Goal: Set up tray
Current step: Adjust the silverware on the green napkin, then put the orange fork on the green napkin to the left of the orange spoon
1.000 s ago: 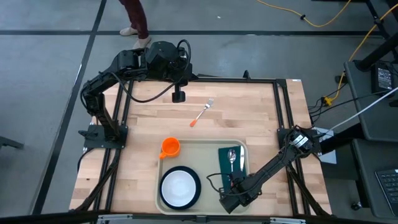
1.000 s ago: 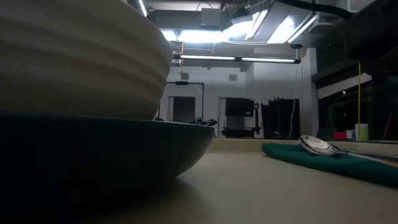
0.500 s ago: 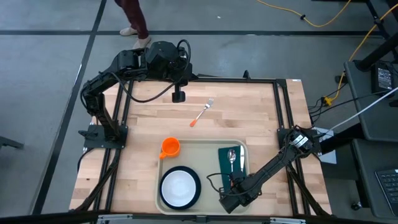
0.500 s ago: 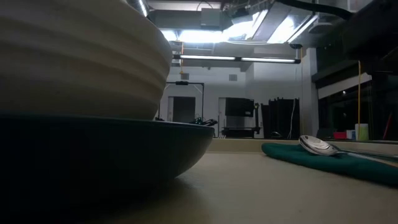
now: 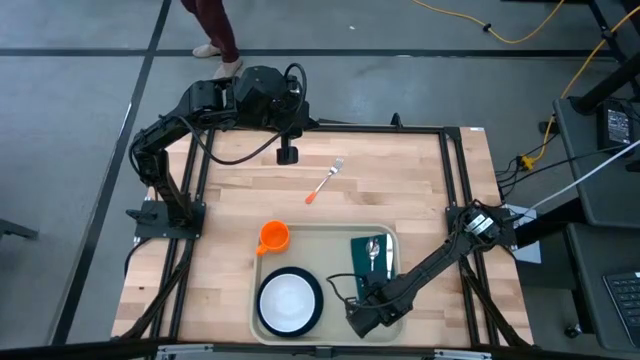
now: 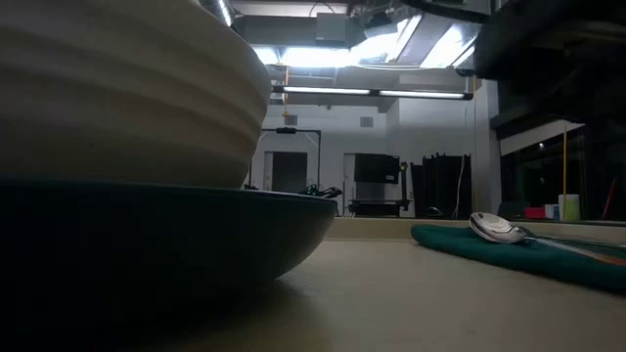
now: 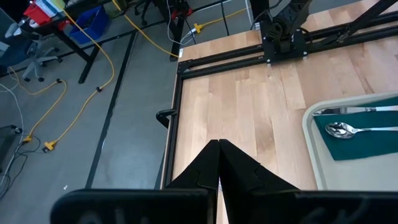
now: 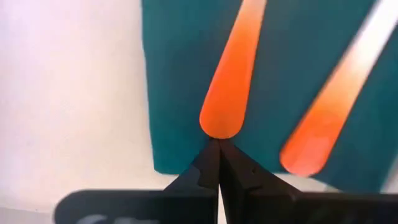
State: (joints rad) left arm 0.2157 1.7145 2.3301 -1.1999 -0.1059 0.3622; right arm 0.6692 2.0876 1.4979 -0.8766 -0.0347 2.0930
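Note:
The beige tray (image 5: 330, 238) lies at the table's near middle. On it are a dark plate with a white bowl (image 5: 290, 300) and a dark green napkin (image 5: 362, 262). On the napkin rest a spoon (image 5: 373, 250) and a second utensil (image 5: 388, 258), both orange-handled. An orange cup (image 5: 273, 236) stands at the tray's far left corner. An orange-handled fork (image 5: 325, 182) lies on the bare wood. My right gripper (image 8: 218, 144) is shut and low at the napkin's near edge. My left gripper (image 5: 287, 153) is shut, up over the table's far edge. My right gripper's shut fingertips (image 8: 211, 155) stand right at the near end of one orange handle (image 8: 222, 124), pointing along it from the near side, low over the tray. Whether they touch the handle, I cannot tell.
The other orange handle (image 8: 311, 149) lies beside the first on the napkin. In the low view the plate (image 6: 147, 244) fills the foreground, with the spoon (image 6: 499, 228) on the napkin (image 6: 509, 252) behind. Bare wood lies left of the tray and around the fork. A person's legs (image 5: 215, 25) show beyond the far edge.
My right gripper has shifted a little toward the table's left, along the tray's near side, staying low and shut. The left arm has kept still.

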